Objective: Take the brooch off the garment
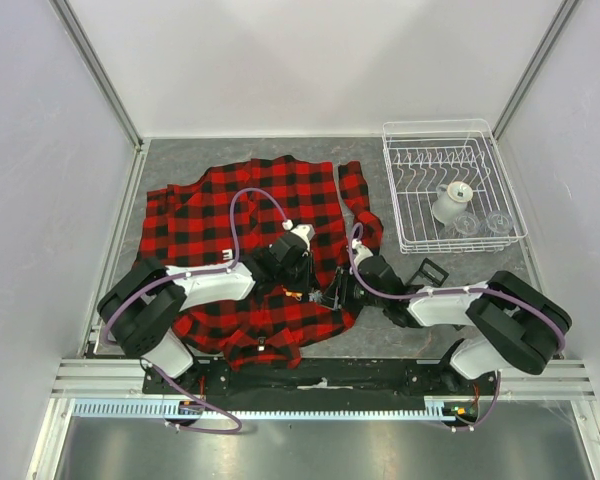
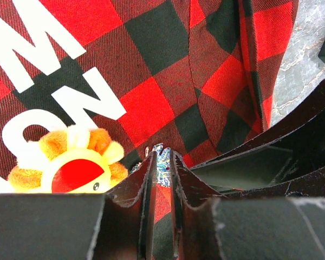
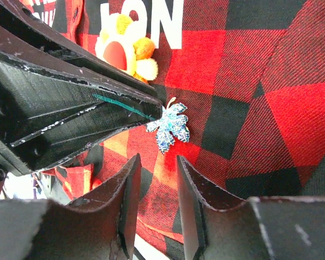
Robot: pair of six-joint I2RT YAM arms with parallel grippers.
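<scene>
Just beside left tool (image 2: 162, 158): brooch (image 2: 70, 162) on garment (image 2: 157, 59).

White block letters (image 3: 165, 21) reading "ION" stand on the red-and-black plaid flannel shirt (image 3: 292, 108). Elsewhere on it stand "M" and "ON".

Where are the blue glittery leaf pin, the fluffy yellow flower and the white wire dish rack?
Blue glittery leaf-shaped pin (image 3: 169, 128): right wrist view, leaf's middle.
Fluffy yellow-and-orange flower (image 2: 76, 173): left wrist view, its red centre.
White wire dish rack (image 1: 420, 170): top view, bare left wires.
</scene>
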